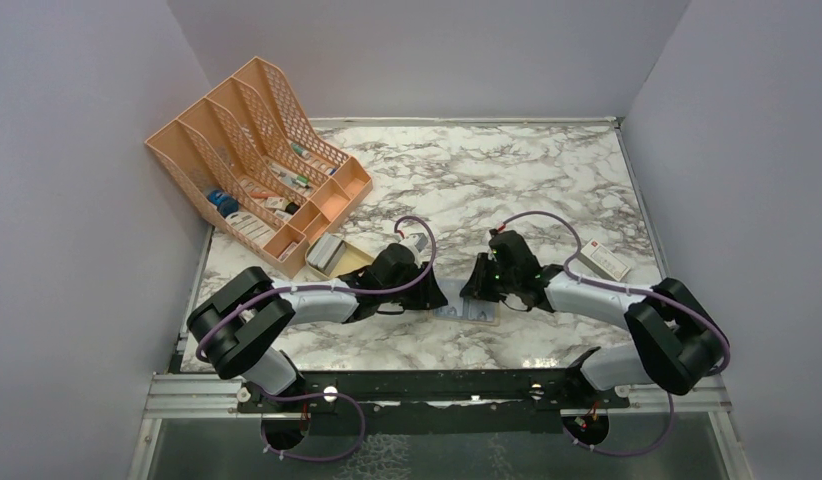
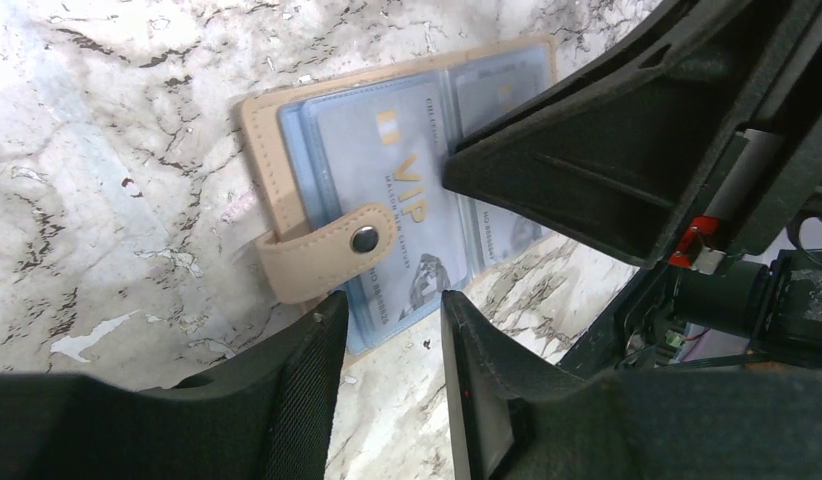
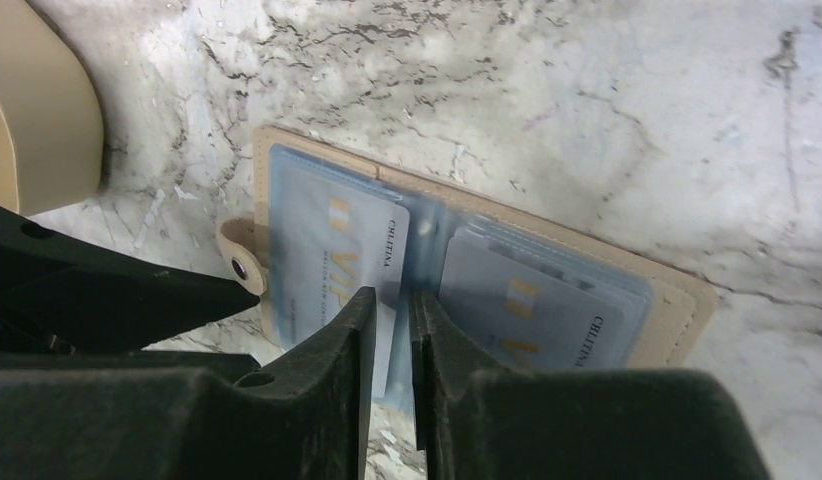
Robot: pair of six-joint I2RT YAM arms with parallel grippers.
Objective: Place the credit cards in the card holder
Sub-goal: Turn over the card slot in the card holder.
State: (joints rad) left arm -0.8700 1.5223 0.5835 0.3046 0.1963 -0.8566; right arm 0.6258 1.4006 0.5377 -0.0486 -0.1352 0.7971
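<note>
- Card holder (image 1: pixel 472 310) lies open and flat on the marble table (image 1: pixel 547 190), between the 2 grippers.
- Credit cards: one "VIP" card (image 2: pixel 387 190) sits in the holder's strap-side pocket and looks nearly all the way in. The snap strap (image 2: pixel 327 250) lies over its corner. A 2nd card (image 3: pixel 532 315) is in the pocket on the other side of the holder's fold.
- R gripper (image 3: pixel 392 295): over the holder's fold, tips down at the VIP card's inner edge. Fingers are only a slit apart w/ card showing in the slit. It's been let go.
- L gripper (image 2: pixel 392 300): at the holder's strap edge, fingers approx. half apart, straddling the pocket edge, gripping nothing.
- Step, prob.: finishing the VIP card's insertion.
- Next move needs R to lift straight off the holder w/o dragging the card back out. L should pin the holder so it doesn't slide. Can't tell if more cards remain.
</note>
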